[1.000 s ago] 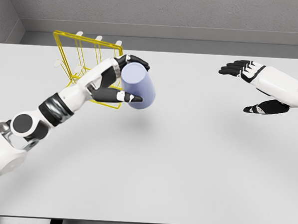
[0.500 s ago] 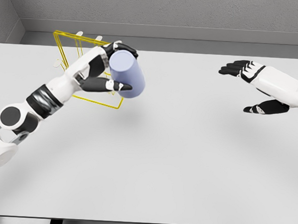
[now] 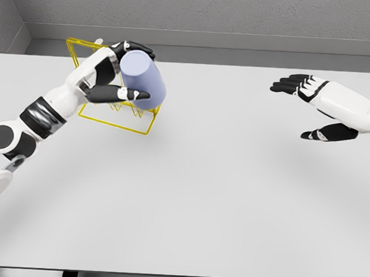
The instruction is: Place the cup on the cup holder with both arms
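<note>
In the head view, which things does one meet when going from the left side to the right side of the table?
Left arm's elbow joint → left hand gripping the lavender cup, in front of the yellow wire cup holder → bare white table → right hand, fingers spread, holding nothing.

No legible text or markings anywhere
</note>
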{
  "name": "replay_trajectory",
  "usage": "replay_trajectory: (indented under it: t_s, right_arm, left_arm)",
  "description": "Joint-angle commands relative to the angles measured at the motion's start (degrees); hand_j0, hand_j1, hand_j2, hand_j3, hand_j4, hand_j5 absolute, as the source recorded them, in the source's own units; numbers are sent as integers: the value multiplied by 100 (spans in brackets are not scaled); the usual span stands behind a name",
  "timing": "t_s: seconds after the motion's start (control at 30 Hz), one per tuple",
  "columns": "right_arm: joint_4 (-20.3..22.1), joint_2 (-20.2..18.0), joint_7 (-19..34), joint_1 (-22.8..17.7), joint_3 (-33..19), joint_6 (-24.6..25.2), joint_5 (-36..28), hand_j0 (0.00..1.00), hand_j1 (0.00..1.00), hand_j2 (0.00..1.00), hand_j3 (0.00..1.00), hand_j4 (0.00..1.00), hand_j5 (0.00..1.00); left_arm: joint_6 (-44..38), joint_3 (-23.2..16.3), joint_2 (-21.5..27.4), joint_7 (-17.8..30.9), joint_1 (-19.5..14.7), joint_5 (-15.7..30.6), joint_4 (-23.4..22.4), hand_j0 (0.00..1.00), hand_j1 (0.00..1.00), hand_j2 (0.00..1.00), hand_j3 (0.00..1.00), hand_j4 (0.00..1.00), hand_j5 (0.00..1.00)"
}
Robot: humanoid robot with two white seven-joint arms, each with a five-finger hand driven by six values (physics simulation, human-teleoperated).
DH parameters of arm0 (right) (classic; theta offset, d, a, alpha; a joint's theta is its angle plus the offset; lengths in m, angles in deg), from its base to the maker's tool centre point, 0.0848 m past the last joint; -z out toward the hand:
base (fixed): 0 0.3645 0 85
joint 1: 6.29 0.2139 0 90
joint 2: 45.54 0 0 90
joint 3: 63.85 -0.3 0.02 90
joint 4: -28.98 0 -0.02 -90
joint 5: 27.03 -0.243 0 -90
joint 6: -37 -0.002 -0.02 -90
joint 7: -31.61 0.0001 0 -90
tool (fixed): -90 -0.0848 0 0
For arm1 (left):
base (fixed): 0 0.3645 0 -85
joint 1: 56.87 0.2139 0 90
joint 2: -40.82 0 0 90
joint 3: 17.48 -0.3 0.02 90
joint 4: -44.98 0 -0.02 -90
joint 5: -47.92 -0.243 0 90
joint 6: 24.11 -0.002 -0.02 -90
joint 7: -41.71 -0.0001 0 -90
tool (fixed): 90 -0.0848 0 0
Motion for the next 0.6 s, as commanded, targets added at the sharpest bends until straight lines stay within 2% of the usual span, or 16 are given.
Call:
replay_trajectory:
  t_s: [0.0, 0.57]
  right_arm:
    - [4, 13, -3, 0, -1, 16, -43, 100, 100, 100, 100, 100, 100]
    - [4, 13, -3, 0, -1, 16, -43, 100, 100, 100, 100, 100, 100]
  left_arm:
    - [1, 20, 5, -1, -9, 34, -89, 61, 61, 61, 61, 61, 61]
    - [107, 20, 155, -1, -9, 122, -177, 62, 62, 62, 62, 62, 62]
